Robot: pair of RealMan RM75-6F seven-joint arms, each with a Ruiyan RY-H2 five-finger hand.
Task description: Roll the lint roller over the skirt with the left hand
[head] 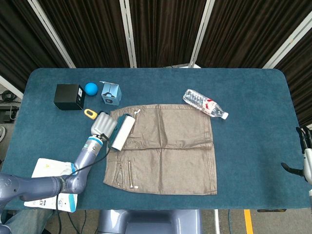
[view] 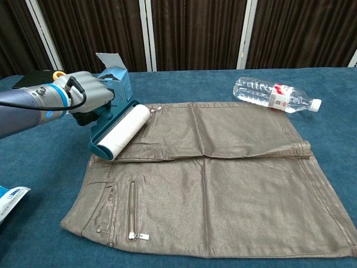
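A brown skirt [head: 165, 146] [view: 223, 178] lies flat on the blue table. My left hand [head: 103, 124] [view: 83, 100] grips the handle of a lint roller [head: 122, 131] [view: 120, 133], which has a teal frame, a white roll and a yellow handle end [head: 89, 113]. The roll lies at the skirt's far-left corner, over its left edge. At the head view's right edge the dark fingers and part of the white back of my right hand [head: 304, 163] show, far from the skirt.
A clear water bottle [head: 204, 104] [view: 274, 94] lies beyond the skirt's far-right corner. A small blue carton [head: 110, 93] [view: 113, 78], a blue ball [head: 91, 88] and a black box [head: 69, 96] stand at the back left. A white packet [head: 56, 175] lies near the front-left edge.
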